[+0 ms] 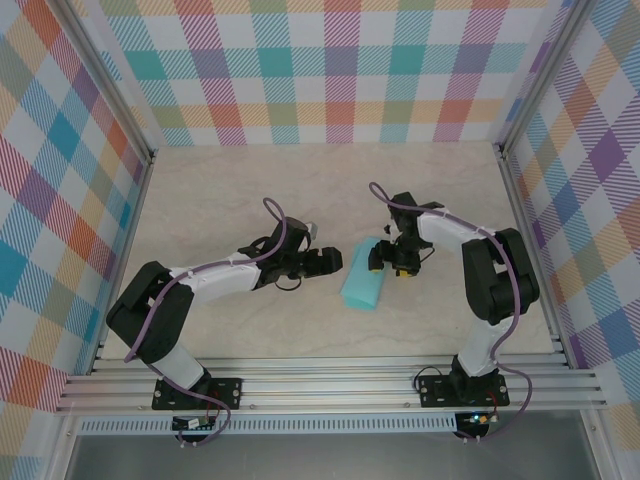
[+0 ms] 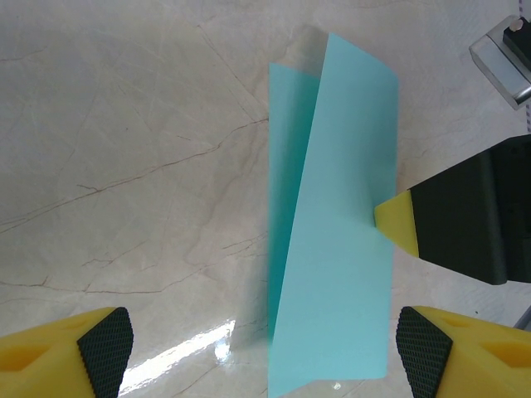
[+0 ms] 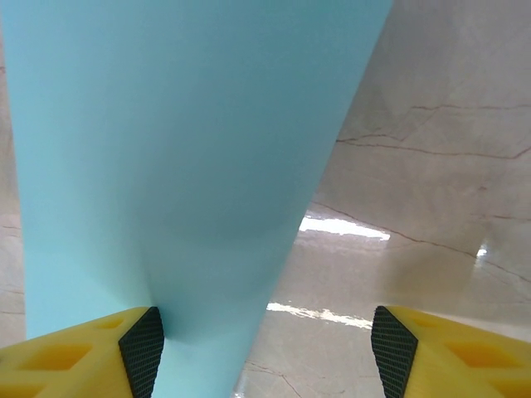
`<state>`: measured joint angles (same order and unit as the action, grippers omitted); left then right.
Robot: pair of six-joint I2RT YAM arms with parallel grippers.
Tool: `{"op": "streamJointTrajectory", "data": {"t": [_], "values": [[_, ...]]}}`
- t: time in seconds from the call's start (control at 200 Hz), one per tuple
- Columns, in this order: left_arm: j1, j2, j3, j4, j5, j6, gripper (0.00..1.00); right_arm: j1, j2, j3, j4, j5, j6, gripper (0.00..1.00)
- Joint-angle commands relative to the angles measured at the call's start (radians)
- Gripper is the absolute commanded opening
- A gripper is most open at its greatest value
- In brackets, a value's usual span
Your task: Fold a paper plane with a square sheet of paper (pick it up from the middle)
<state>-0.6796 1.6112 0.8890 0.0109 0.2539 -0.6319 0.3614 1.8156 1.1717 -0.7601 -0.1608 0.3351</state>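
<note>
On the counter point(image 1: 250, 190), midway between the two arms: the sheet of paper point(image 1: 362, 277), doubled over into a long narrow strip but not pressed flat. Two layers out of line from the left wrist, the lower one showing along the left side of the upper flap, the flap seemingly lifted. Long axis near-to-far across the counter, tilted a little, so crosswise to the reach of both arms. Left fingers point(image 2: 104, 340) spread wide, nothing between the pads, aimed at the strip's left long side from just beside it, not touching; strip right of centre in the gap ahead of them. Right fingers point(image 2: 397, 222) on the opposite long side, likewise spread and pinching nothing, with one yellow tip touching the upper flap's edge about halfway along. From the right wrist, flap lying beneath that same finger, the other finger clear over bare counter. Nearer of the two, then: the right, in contact; the left just short. By the look of it, somewhere around flattening this fold or starting the next crease, far from a finished dart. Next move probably hinging on the flap's free edge: pressing down across the strip from the right, steadying from the left. Risk: thin paper sliding on the glossy surface, or springing open instead of creasing.
</note>
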Motion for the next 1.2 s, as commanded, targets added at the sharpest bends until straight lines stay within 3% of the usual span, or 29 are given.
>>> {"op": "streamJointTrajectory", "data": {"t": [0.0,1.195], "values": [[-0.011,0.013,0.024,0.020,0.018,0.008,0.86,0.017,0.018,0.032,-0.050,0.037,0.000,0.70],[-0.010,0.016,0.015,0.024,0.021,0.008,0.85,0.063,0.095,0.106,-0.109,0.052,-0.082,0.71]]}}
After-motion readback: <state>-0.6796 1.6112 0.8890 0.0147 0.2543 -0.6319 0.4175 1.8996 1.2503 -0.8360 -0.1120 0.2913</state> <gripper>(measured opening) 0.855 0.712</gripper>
